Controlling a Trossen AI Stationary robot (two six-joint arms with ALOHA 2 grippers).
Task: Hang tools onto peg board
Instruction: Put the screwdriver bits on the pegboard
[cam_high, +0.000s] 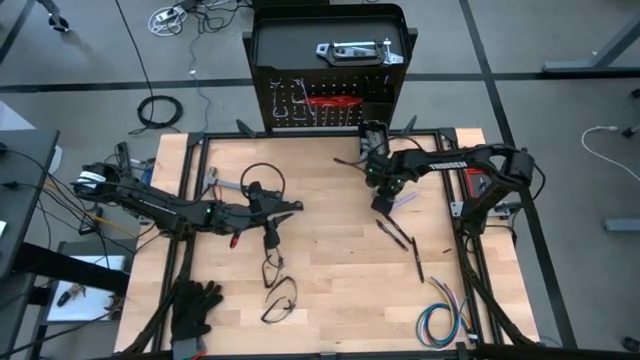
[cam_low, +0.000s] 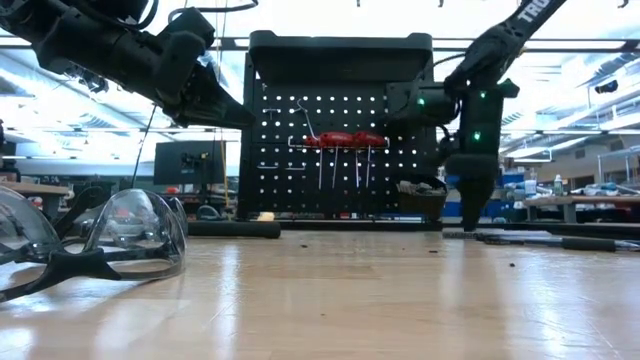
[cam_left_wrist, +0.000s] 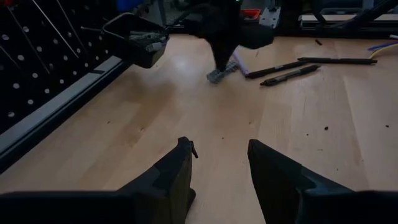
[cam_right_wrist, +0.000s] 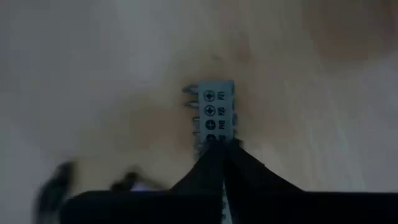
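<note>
Spanning the view, a pale wood table (cam_high: 330, 290) carries glasses (cam_low: 120, 240), gloves (cam_high: 195, 310), a wire bundle (cam_high: 445, 322) and three dark pens (cam_left_wrist: 292, 68). At its far edge stands the peg board (cam_low: 340, 130), red-handled tools (cam_low: 338, 140) hung on it. The right gripper (cam_right_wrist: 221, 152) points down near the board, pressed together and pinching a grey bit holder (cam_right_wrist: 214, 112). The left gripper (cam_left_wrist: 217, 168) hovers spread and empty over mid-table. Behind lies a bright workshop with desks.
</note>
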